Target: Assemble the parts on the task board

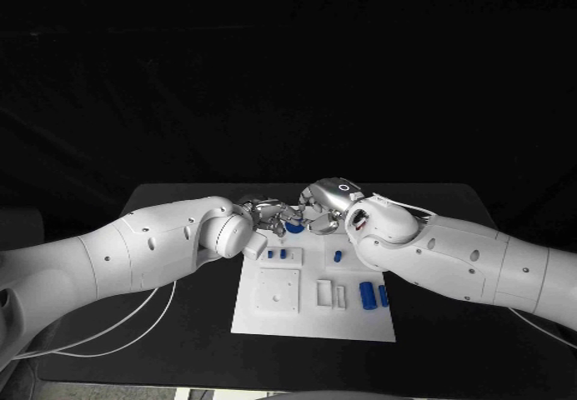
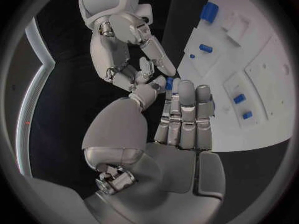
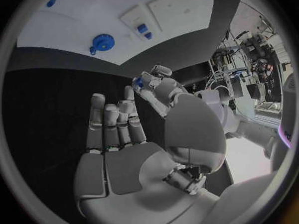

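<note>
The white task board [image 1: 315, 321] lies mid-table with several blue parts on it. Both hands meet above its far edge. My left hand [image 1: 267, 215] and my right hand [image 1: 323, 212] are fingertip to fingertip. A small blue part [image 2: 168, 82] sits between the left thumb and fingertips [image 2: 177, 92], and the right hand [image 2: 127, 50] reaches onto it from the other side. In the right wrist view the same small blue part [image 3: 137, 82] lies at the tip of the right thumb, touched by the left hand's fingertips [image 3: 159, 70]. Only my left hand pinches it.
A blue gear [image 3: 99, 42] lies near the board's far edge, below the hands [image 1: 294, 226]. Two blue cylinders [image 1: 367, 295] lie on the board's right side, two small blue pegs [image 1: 277, 253] on its left, beside white blocks [image 1: 279, 290]. Black table [image 1: 180, 333] surrounds the board.
</note>
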### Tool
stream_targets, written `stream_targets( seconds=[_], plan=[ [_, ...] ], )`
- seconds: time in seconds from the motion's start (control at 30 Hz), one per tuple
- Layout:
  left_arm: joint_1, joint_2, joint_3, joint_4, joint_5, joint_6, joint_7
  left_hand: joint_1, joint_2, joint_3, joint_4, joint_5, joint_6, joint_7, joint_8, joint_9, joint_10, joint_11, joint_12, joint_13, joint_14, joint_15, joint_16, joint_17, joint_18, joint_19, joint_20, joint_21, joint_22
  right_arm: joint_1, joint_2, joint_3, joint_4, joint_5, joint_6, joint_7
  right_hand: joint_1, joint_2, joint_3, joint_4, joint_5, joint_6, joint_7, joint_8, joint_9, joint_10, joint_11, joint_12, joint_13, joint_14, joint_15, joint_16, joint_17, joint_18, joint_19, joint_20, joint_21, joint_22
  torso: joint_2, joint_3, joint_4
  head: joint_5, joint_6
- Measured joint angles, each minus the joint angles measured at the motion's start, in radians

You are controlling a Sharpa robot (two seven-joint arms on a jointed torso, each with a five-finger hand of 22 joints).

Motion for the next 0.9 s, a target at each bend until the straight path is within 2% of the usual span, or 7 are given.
stream_targets(
  seconds=[0.07, 0.17, 0.43, 0.6, 0.7, 0.83, 0.9],
  plan=[
    [0.000, -0.002, 0.000, -0.001, 0.000, -0.001, 0.002, 0.001, 0.001, 0.000, 0.000, 0.000, 0.000, 0.000, 0.000, 0.000, 0.002, -0.002, 0.000, 0.000, 0.000, 0.000, 0.000, 0.001, 0.000, 0.000, 0.000, 0.000, 0.001, 0.000, -0.008, 0.000, 0.000, 0.010, -0.017, 0.002, -0.005, -0.005, -0.035, -0.028, 0.000, -0.046, 0.018, -0.021, -0.010, -0.011, 0.015, -0.008, -0.003, -0.013, 0.005, -0.009, -0.003, 0.000, -0.017, 0.003, -0.009, 0.000, 0.000, 0.0001, 0.0000, 0.001, 0.001],
    [0.000, -0.006, 0.000, -0.005, 0.000, -0.001, 0.005, 0.005, -0.003, 0.002, 0.002, -0.001, 0.000, 0.000, 0.000, 0.001, 0.003, -0.003, 0.000, 0.000, 0.000, 0.000, 0.000, 0.002, 0.000, 0.000, 0.000, 0.001, 0.001, 0.000, -0.020, 0.000, 0.000, 0.026, -0.047, 0.007, -0.005, -0.005, -0.059, -0.052, 0.000, -0.071, 0.035, -0.029, -0.015, -0.023, 0.030, -0.013, -0.007, -0.025, 0.011, -0.014, -0.007, 0.000, -0.031, 0.011, -0.016, -0.001, 0.000, 0.0001, 0.0000, 0.002, 0.001],
    [0.000, -0.010, 0.000, -0.012, 0.000, -0.001, 0.009, 0.008, -0.003, 0.002, 0.002, 0.002, 0.000, 0.000, 0.000, 0.001, 0.006, 0.000, 0.001, -0.001, 0.000, 0.000, 0.008, 0.005, 0.000, 0.000, 0.000, 0.004, 0.003, 0.000, -0.053, 0.003, 0.013, 0.068, -0.100, 0.028, -0.009, -0.009, -0.075, -0.068, 0.001, -0.093, 0.044, -0.033, -0.017, -0.032, 0.039, -0.019, -0.015, -0.036, 0.021, -0.023, -0.011, 0.000, -0.041, 0.020, -0.023, -0.003, 0.001, 0.0007, 0.0005, 0.004, 0.001],
    [0.000, -0.017, 0.000, -0.026, -0.021, 0.003, 0.019, 0.008, -0.002, 0.002, 0.002, 0.002, 0.000, 0.000, 0.000, 0.001, 0.006, 0.000, 0.001, -0.001, 0.003, -0.003, 0.008, 0.006, 0.000, 0.002, -0.002, 0.004, 0.003, 0.001, -0.085, 0.038, 0.015, 0.132, -0.126, 0.050, -0.009, -0.009, -0.069, -0.062, 0.019, -0.096, 0.043, -0.033, -0.017, -0.032, 0.039, -0.019, -0.022, -0.037, 0.022, -0.023, -0.015, 0.000, -0.042, 0.021, -0.027, -0.005, 0.001, 0.0007, -0.0002, 0.006, 0.003],
    [0.000, -0.017, 0.000, -0.047, -0.077, 0.012, 0.032, 0.009, -0.002, 0.005, 0.000, 0.002, 0.000, 0.000, 0.000, 0.001, 0.006, 0.000, 0.001, -0.001, 0.003, -0.003, 0.008, 0.007, -0.001, 0.004, -0.003, 0.004, 0.003, 0.010, -0.106, 0.049, 0.003, 0.217, -0.139, 0.090, -0.009, -0.009, -0.062, -0.056, 0.023, -0.096, 0.043, -0.033, -0.015, -0.032, 0.039, -0.023, -0.026, -0.037, 0.022, -0.028, -0.018, 0.000, -0.044, 0.023, -0.031, -0.006, 0.000, 0.0008, -0.0019, 0.006, 0.005],
    [0.001, -0.004, 0.000, -0.102, -0.210, 0.033, 0.060, 0.009, -0.001, 0.005, 0.000, 0.002, 0.000, 0.000, 0.000, -0.001, 0.006, 0.000, 0.001, -0.001, 0.004, -0.003, 0.012, 0.008, -0.002, 0.004, -0.003, 0.008, 0.003, 0.040, -0.117, 0.053, -0.051, 0.415, -0.134, 0.179, 0.000, -0.005, -0.050, -0.043, 0.078, -0.101, 0.047, -0.033, -0.015, -0.060, 0.044, -0.056, -0.050, -0.064, 0.033, -0.065, -0.041, 0.000, -0.081, 0.034, -0.055, -0.011, -0.001, 0.0009, -0.0034, 0.008, 0.009],
    [0.002, 0.002, 0.000, -0.126, -0.306, 0.049, 0.079, 0.013, 0.000, 0.005, 0.000, 0.002, 0.000, 0.000, 0.000, -0.002, 0.006, 0.000, 0.001, -0.001, 0.004, -0.003, 0.014, 0.010, -0.002, 0.004, -0.003, 0.008, 0.003, 0.054, -0.122, 0.055, -0.081, 0.541, -0.124, 0.229, 0.015, 0.014, -0.083, -0.045, 0.148, -0.104, 0.051, -0.031, -0.014, -0.090, 0.049, -0.105, -0.088, -0.103, 0.051, -0.114, -0.076, 0.000, -0.135, 0.046, -0.089, -0.014, -0.002, 0.0012, -0.0045, 0.008, 0.010]
  ],
)
